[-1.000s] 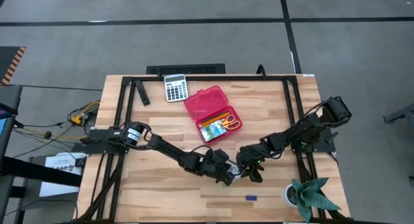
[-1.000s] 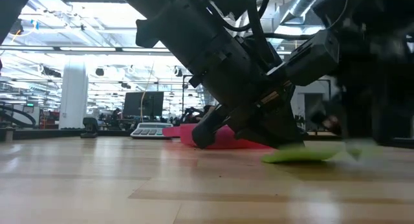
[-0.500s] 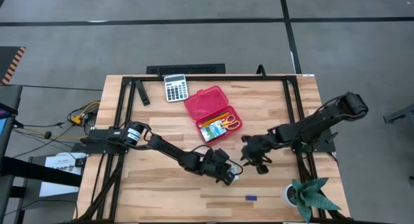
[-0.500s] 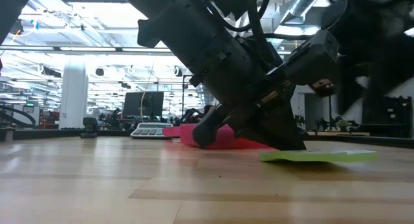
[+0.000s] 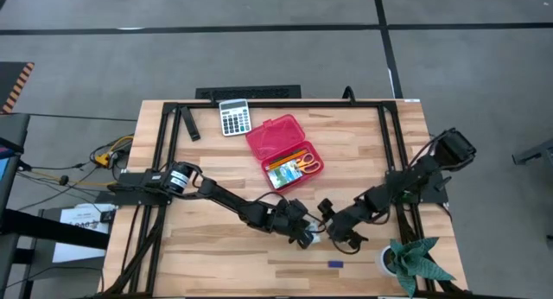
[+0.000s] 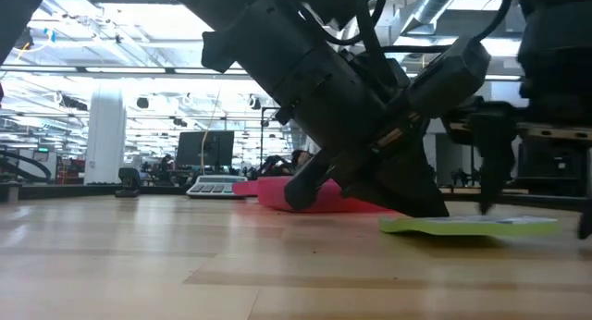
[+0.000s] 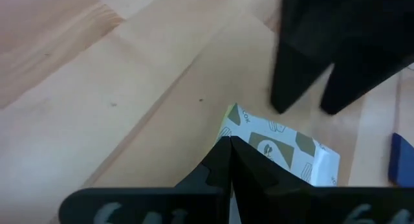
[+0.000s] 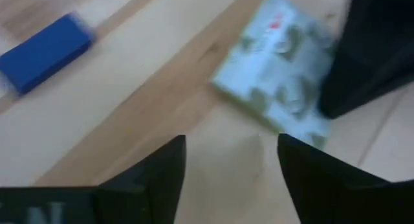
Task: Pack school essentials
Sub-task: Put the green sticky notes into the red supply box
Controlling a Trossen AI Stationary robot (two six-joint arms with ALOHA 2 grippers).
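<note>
One green-and-white printed packet [image 5: 315, 239] is held just off the wood near the table's near edge; it also shows in the low view [image 6: 467, 226]. My left gripper [image 5: 308, 236] is shut, with its tips gripping this packet. My right gripper [image 5: 344, 237] hangs open just right of the packet; in its wrist view the packet [image 8: 278, 68] lies ahead of the fingers, untouched. The tiny blue piece [image 5: 335, 264] lies nearer the near edge. Orange-handled scissors [image 5: 308, 163], pencils and a second packet [image 5: 279, 177] sit in the open red case [image 5: 278, 142]. My left gripper pinches the packet's edge between its fingertips near one corner [image 7: 249, 134], slanting down from the table's left. The packet stays just off the table between them [image 6: 407, 223].
The grey calculator [image 5: 233, 117] lies at the far edge, left of the red case. A small potted plant [image 5: 410, 260] stands at the near right corner, close to my right arm. Black frame rails [image 5: 390, 143] run along the table's sides. Bare wood stretches to the near left.
My right gripper lifted away from the packet toward the far right, then came back down toward the near edge, and now hangs open beside the packet. The packet stayed held up off the table. My left gripper kept hold of the packet.
</note>
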